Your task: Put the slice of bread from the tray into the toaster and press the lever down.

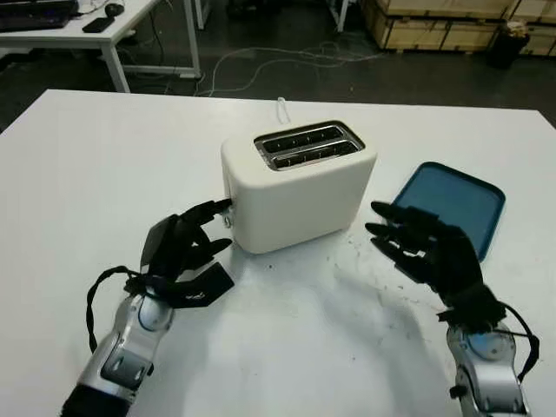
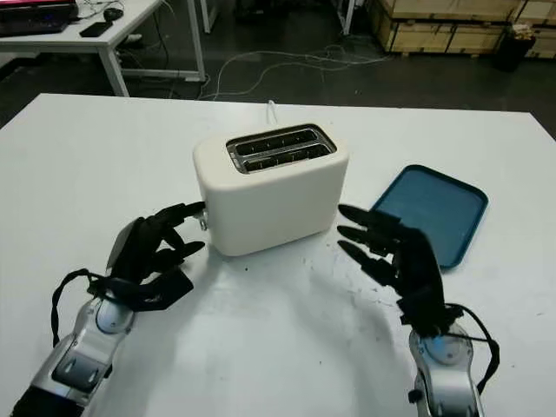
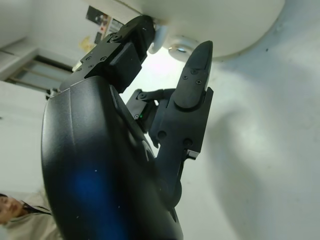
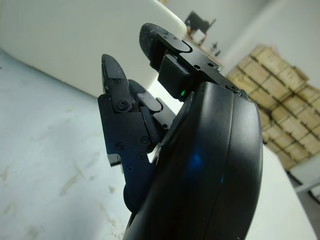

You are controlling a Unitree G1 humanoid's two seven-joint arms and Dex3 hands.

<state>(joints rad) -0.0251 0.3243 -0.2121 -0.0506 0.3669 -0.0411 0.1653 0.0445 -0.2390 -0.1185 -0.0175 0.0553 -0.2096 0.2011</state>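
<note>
**Now at the lever: press from above, mind the sliding**

Here, about the middle of the table (image 1: 104, 174), stands the toaster (image 1: 295, 195), white and smooth-shelled, with its two slots (image 1: 308, 146) facing up. Cannot tell where the slice of bread is. Shows bare blue on the tray (image 1: 452, 204), near the table's right edge. Looks dark inside the slots, so probably sits down in one already, though too deep to confirm.

Holds nothing in the left hand (image 1: 182, 248), open at the toaster's left end face, with its upper fingertip (image 3: 145, 27) reaching the lever (image 1: 228, 208) at or just over its top. Holds nothing in the right hand (image 1: 426, 248) either, open between the toaster's right side and the tray, near the shell but apart from it.

Judging by looks:
- **Lever:** a small, stiff plastic tab, likely sprung and glossy, so apt to slip off a hard fingertip. Best taken from its top face, close to the body, and pushed straight down toward the table until it latches.
- **Toaster:** seems light for its bulk and may skid or tilt on the smooth table under an off-centre push. Calls for the right hand set flat against the far side as a brace.
- **Bread, if handled again:** light, soft and crumbly. Best pinched gently by its edges.
</note>
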